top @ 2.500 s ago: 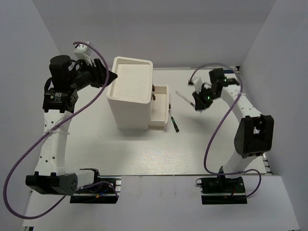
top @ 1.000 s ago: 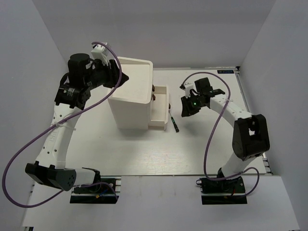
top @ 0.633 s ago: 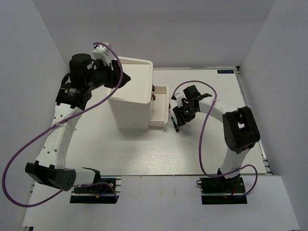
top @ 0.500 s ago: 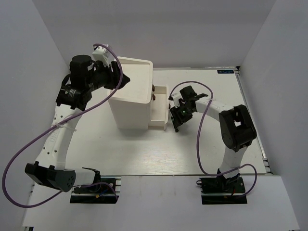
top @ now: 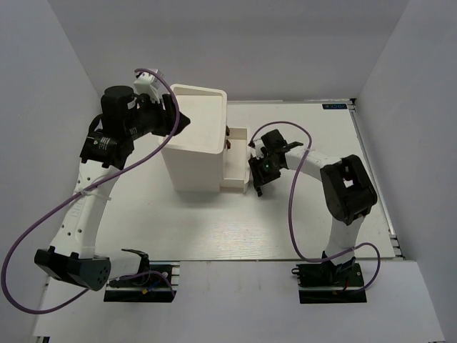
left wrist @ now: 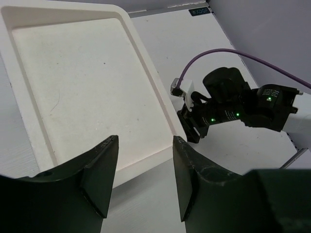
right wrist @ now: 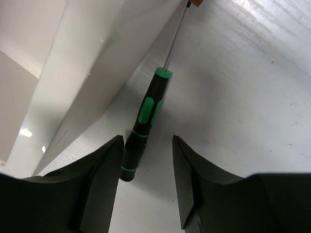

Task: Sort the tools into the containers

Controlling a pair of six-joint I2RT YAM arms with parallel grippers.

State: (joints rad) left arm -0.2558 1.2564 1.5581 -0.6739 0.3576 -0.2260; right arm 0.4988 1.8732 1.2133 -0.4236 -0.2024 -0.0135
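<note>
The tall white cabinet [top: 193, 139] stands left of centre, with one drawer [top: 239, 161] pulled out to the right; small dark knobs show above it. A screwdriver with a green-and-black handle [right wrist: 146, 124] lies on the table against the drawer's wall [right wrist: 97, 63]. My right gripper [right wrist: 146, 145] is open and low, its fingers either side of the handle's end; from above the gripper [top: 258, 179] hides most of the tool. My left gripper [left wrist: 145, 145] is open and empty above the cabinet's top [left wrist: 82, 82], at its left edge [top: 182, 121]. No pliers are in view.
White walls close in the table on the left, back and right. Purple cables [top: 300, 214] loop from both arms. The arm bases [top: 139, 279] sit at the near edge. The right arm's wrist [left wrist: 233, 104] shows beyond the cabinet in the left wrist view.
My right gripper has moved left and down from the table's right back to the screwdriver beside the drawer. The left arm has shifted slightly above the cabinet.
</note>
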